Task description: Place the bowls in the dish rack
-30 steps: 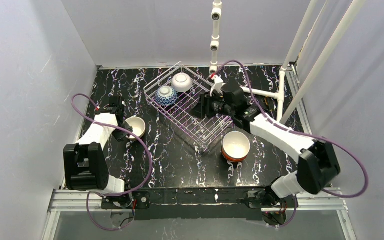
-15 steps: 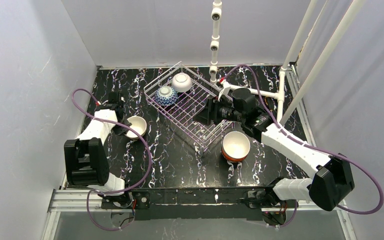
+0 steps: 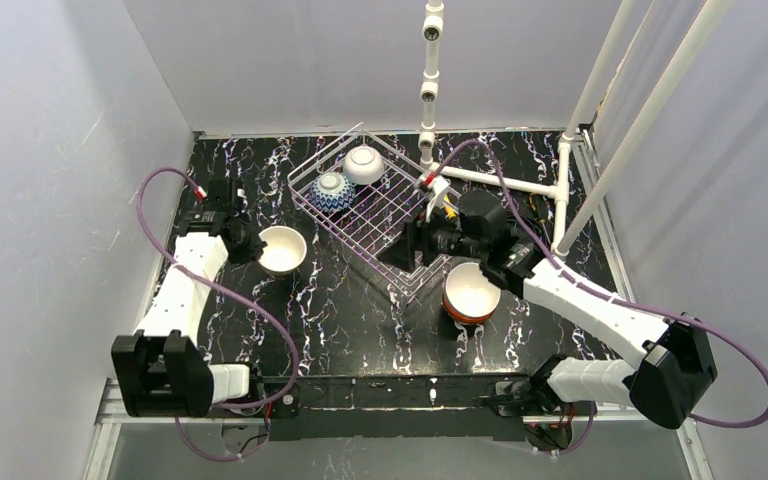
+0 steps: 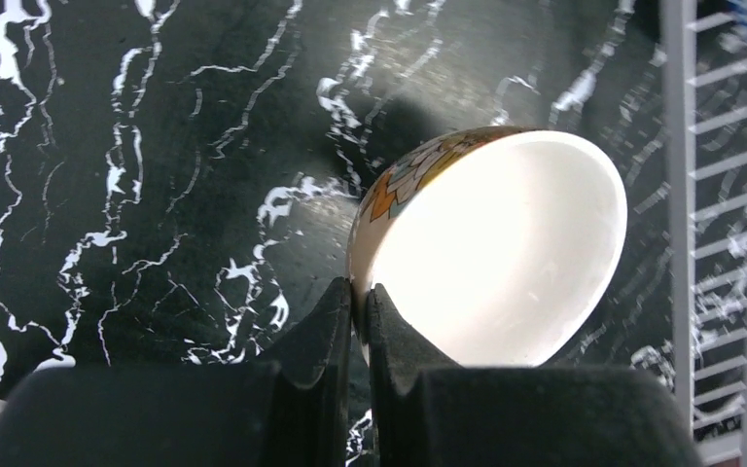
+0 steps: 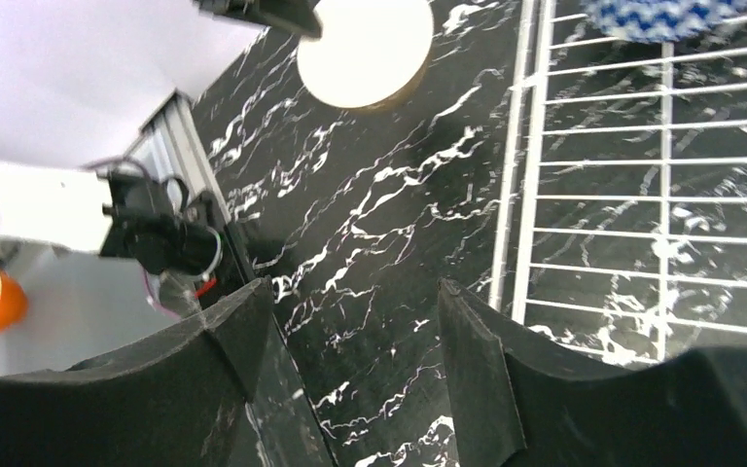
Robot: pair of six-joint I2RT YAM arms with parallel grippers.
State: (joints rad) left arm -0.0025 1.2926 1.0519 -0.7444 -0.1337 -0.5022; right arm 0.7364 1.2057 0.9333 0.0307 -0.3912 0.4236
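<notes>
While the left fingers (image 4: 323,336) are clamped on the near rim of the tan bowl (image 4: 496,253), one inside and one outside, its white hollow opens beyond them, over the table (image 4: 107,195) beside the dish rack (image 3: 360,225). The right fingers (image 5: 472,360) stand apart above the rack's edge.

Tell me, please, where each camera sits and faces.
Top external: overhead from behind, looking down on the dish rack; both arms show.
Left wrist: rides the left arm, facing the tan bowl pinched by the left fingers.
Right wrist: rides the right arm, facing table and dish rack between the open right fingers.
Both wrist views share the tan bowl.
</notes>
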